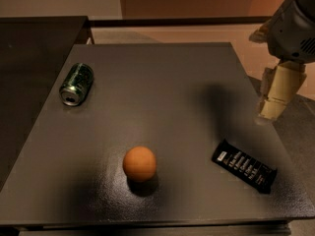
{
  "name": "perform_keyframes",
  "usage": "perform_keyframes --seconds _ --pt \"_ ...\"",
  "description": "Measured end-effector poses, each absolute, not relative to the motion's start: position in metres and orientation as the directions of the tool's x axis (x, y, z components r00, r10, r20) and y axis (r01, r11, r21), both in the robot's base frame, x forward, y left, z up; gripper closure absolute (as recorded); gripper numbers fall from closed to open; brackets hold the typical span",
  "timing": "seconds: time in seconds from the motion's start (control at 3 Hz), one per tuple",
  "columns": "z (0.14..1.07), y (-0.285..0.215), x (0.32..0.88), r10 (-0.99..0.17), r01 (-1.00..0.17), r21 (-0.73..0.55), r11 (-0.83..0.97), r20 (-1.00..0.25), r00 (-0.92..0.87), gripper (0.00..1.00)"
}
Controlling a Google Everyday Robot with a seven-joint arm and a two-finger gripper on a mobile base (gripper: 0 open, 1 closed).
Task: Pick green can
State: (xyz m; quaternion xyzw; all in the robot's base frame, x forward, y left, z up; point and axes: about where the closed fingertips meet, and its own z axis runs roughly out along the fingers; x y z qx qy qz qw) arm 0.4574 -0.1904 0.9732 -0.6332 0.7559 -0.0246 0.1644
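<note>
The green can [76, 84] lies on its side at the far left of the dark table [167, 92], its silver top facing the front. My gripper [274, 98] hangs above the table's right edge, far to the right of the can and apart from it. It holds nothing that I can see. Its shadow falls on the table just to its left.
An orange ball [140, 163] sits near the front middle of the table. A flat black snack bar wrapper [244, 165] lies at the front right, below the gripper. A second dark surface [29, 48] adjoins the table on the left.
</note>
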Motion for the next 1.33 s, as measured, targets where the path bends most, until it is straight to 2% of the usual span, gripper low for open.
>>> perform_keyframes --seconds 1.33 --pt "0.958 -0.063 0.542 -0.93 -0.958 -0.277 -0.076 -0.328 0.169 0.0"
